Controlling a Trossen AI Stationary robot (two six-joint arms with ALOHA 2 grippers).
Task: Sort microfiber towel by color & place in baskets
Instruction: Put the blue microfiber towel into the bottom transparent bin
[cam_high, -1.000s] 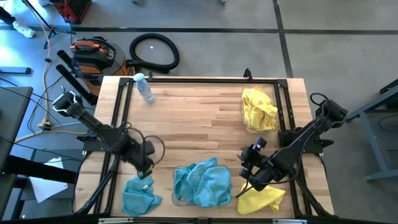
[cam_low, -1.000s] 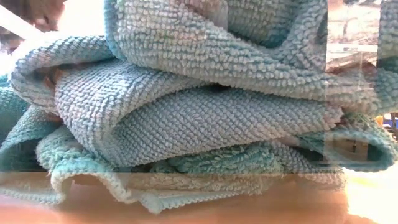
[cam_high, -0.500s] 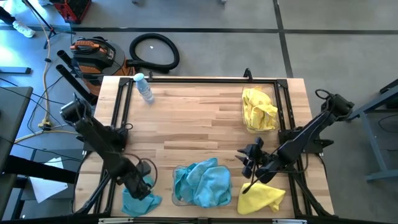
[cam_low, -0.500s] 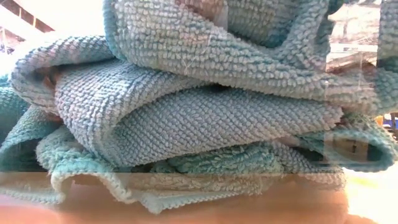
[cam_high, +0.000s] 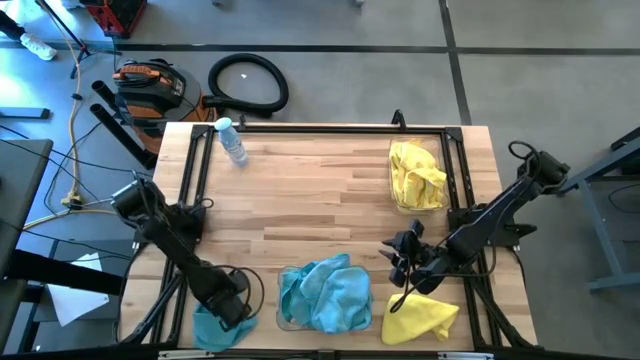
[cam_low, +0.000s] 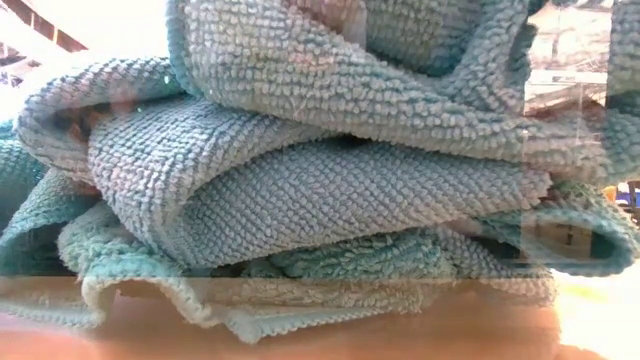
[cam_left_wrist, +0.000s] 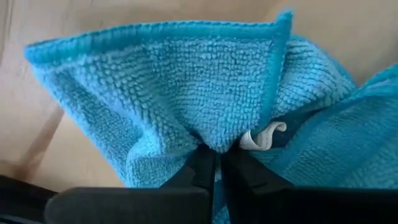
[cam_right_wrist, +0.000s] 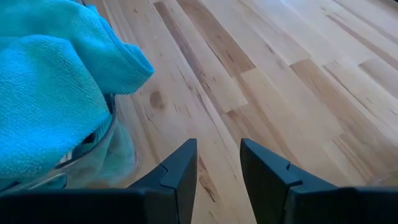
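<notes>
With my left end effector (cam_left_wrist: 216, 163) clamped on the loose teal towel (cam_left_wrist: 186, 93), I should lift straight up before swinging toward the teal-filled basket (cam_high: 283, 322).

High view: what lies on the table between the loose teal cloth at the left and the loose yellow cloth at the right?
The clear bin heaped with teal cloths, seen in the high view.

Two arms work over one wooden table (cam_high: 320, 200), each ending in one gripper: the left gripper (cam_high: 232, 311) and the right gripper (cam_high: 398, 262). Four groups of towels show: a loose teal towel (cam_high: 218, 328), a teal heap (cam_high: 328, 293), a loose yellow towel (cam_high: 422, 318), and a yellow heap (cam_high: 416, 176). One bottle (cam_high: 232, 140) stands at the far edge, and two baskets can be made out, one (cam_high: 289, 322) under the teal heap and one (cam_high: 394, 195) under the yellow heap.
</notes>
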